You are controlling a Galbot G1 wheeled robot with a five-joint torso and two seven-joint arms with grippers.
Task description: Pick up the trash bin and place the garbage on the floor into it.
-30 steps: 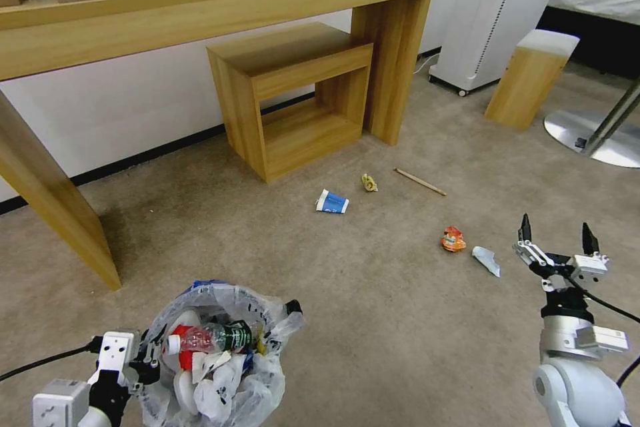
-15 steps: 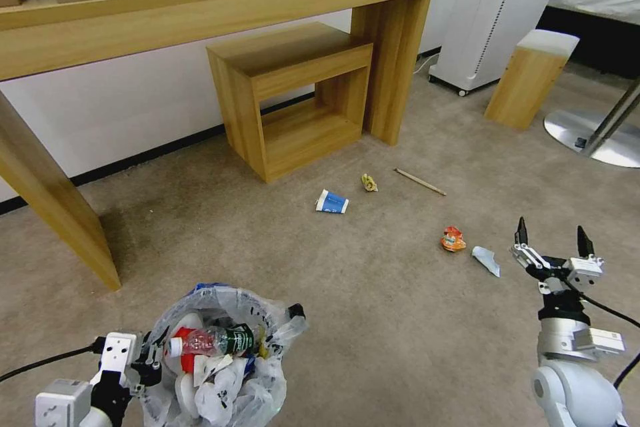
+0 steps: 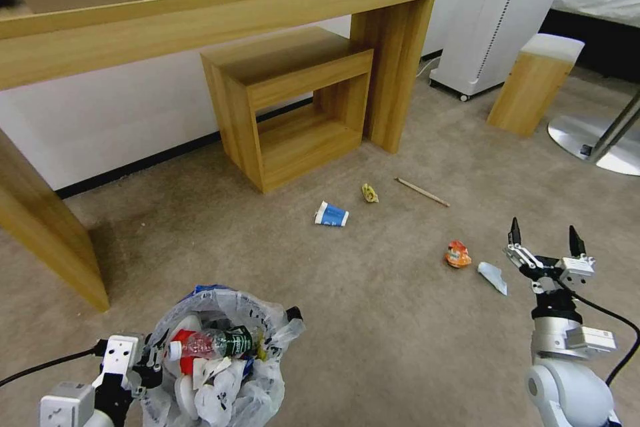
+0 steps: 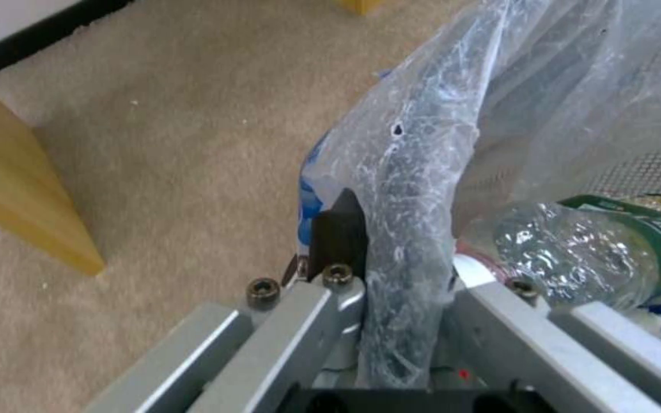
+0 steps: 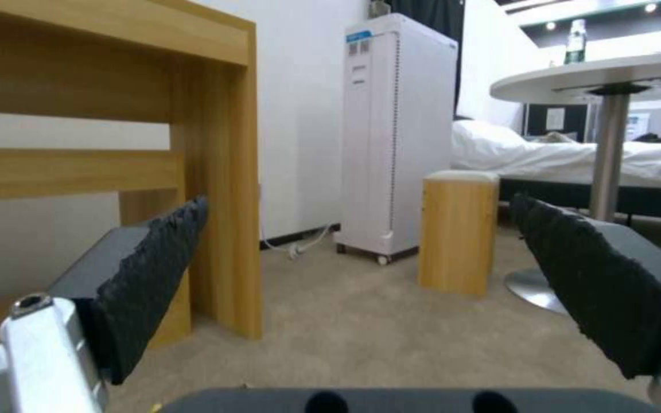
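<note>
My left gripper [image 3: 150,363] is clamped on the bag-covered rim of the trash bin [image 3: 220,353], which sits low at my left side, stuffed with a green-label bottle [image 3: 217,341] and white wrappers. My right gripper [image 3: 543,240] hangs above the beige carpet [image 3: 373,320] with its fingers spread wide and nothing between them. Just left of it lie a white scrap [image 3: 492,276] and an orange wrapper [image 3: 457,254]; farther off are a blue-white carton [image 3: 331,214], a yellow scrap [image 3: 369,193] and a wooden stick [image 3: 421,191].
</note>
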